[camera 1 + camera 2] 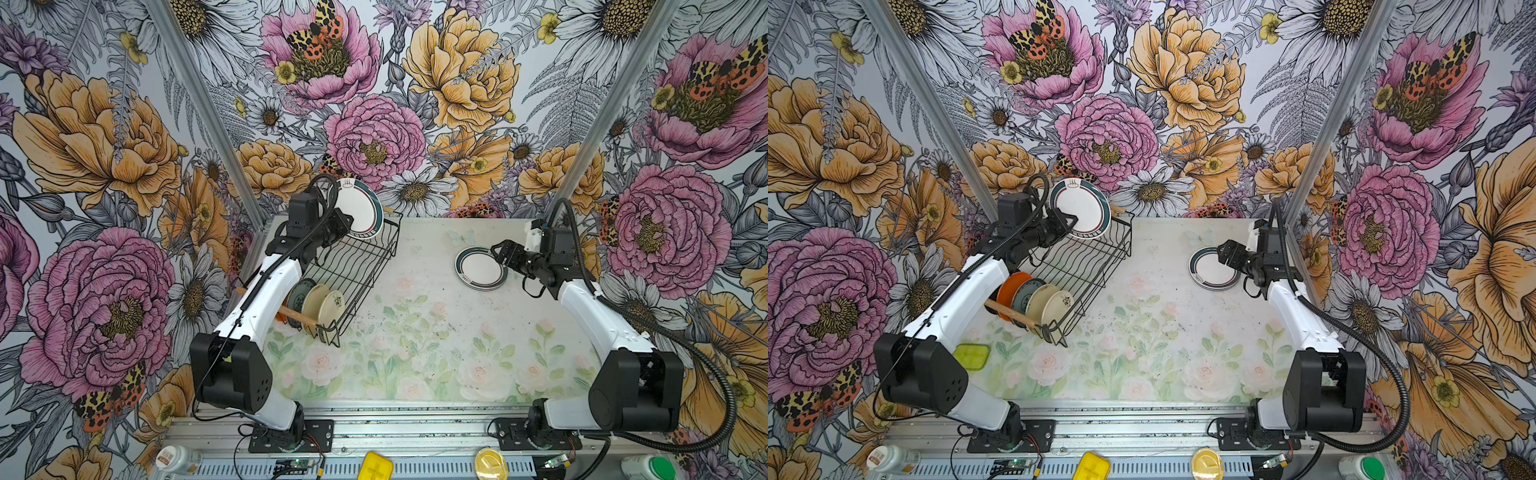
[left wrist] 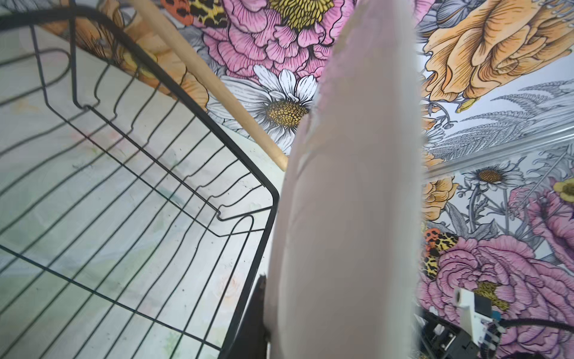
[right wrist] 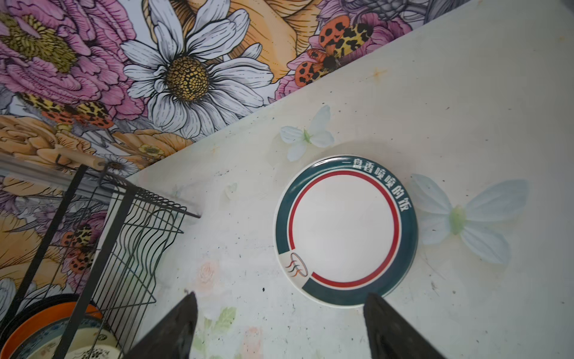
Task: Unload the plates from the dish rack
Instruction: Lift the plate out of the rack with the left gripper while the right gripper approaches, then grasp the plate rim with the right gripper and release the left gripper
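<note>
Currently, left jaws pinching teal-rimmed plate [image 1: 365, 207] above dish rack [image 1: 376, 259], right jaws wide over stacked plates [image 1: 478, 272].

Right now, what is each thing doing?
left fingers: shut on the big plate.
big plate: held up at the dish rack's far end.
stack of plates: flat on the table.
right fingers: open, empty, near the stack.
small plates: standing in the rack.

The black wire dish rack [image 1: 353, 262], with wooden rod handles [image 1: 297, 314], sits slantwise by the tabletop's [image 1: 436, 340] left edge, reaching the far-left corner. Small plates [image 1: 318, 303] in orange, blue-grey and cream stand on edge at its near end. One teal-rimmed white plate [image 1: 362, 210] is upright above its far end. A stack of matching plates [image 1: 480, 269] lies flat near the right edge.
</note>
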`<state>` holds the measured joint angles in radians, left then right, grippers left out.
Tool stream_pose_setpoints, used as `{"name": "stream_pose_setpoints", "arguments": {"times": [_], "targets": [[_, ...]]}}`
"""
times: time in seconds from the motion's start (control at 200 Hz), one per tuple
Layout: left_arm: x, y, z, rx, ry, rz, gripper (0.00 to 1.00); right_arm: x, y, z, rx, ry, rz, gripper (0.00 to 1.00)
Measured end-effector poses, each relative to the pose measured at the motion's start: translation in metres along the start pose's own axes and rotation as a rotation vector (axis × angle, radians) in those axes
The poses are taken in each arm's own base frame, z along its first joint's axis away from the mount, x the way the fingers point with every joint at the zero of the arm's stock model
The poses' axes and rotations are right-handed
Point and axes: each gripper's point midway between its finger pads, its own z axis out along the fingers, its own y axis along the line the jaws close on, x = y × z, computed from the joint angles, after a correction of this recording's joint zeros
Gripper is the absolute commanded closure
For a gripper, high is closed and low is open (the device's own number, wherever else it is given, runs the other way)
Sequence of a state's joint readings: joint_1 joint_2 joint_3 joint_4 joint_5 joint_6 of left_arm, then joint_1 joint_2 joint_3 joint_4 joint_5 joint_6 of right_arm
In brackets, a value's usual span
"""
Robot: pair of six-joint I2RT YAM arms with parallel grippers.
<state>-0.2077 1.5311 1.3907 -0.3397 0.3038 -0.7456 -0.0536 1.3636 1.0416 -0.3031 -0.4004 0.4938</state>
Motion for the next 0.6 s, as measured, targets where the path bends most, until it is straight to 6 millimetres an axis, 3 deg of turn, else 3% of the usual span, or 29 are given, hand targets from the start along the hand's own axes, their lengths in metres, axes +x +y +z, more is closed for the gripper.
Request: {"name": "stream_pose_setpoints", "arguments": {"times": [0.215, 0.34, 0.6], "targets": [[0.071, -0.027, 0.025, 0.141, 0.133, -0.190, 1.00, 0.040, 0.037, -0.009, -0.216, 0.030, 0.074, 0.14], [0.107, -0.037, 0.031, 0.206, 0.194, -0.287, 1.00, 0.049, 0.064, -0.019, -0.327, 0.011, 0.108, 0.14], [0.128, -0.058, 0.039, 0.293, 0.240, -0.363, 1.00, 0.056, 0.108, -0.024, -0.475, -0.031, 0.184, 0.15]]}}
